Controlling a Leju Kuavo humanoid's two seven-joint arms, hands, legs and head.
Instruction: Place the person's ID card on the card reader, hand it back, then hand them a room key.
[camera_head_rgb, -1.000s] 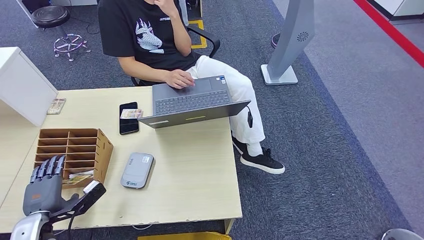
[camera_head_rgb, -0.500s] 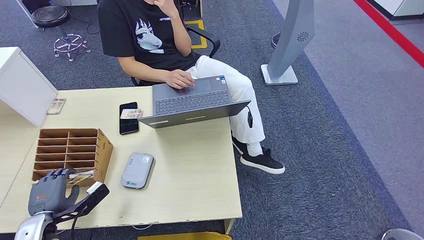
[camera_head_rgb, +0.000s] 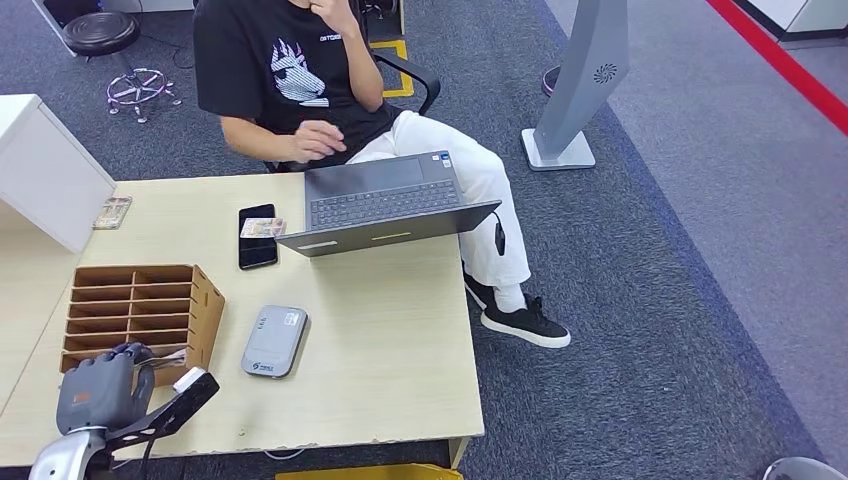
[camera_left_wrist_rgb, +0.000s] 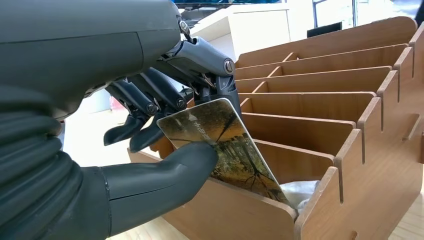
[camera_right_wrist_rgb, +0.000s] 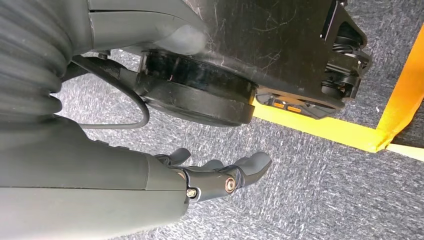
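A light wooden counter stood on grey-blue carpet. A red stripe crossed the floor at the far right, and yellow tape marked it behind a black office chair. A grey pedestal stand rose nearby, a black stool stood far left, and a white cabinet bordered the counter.
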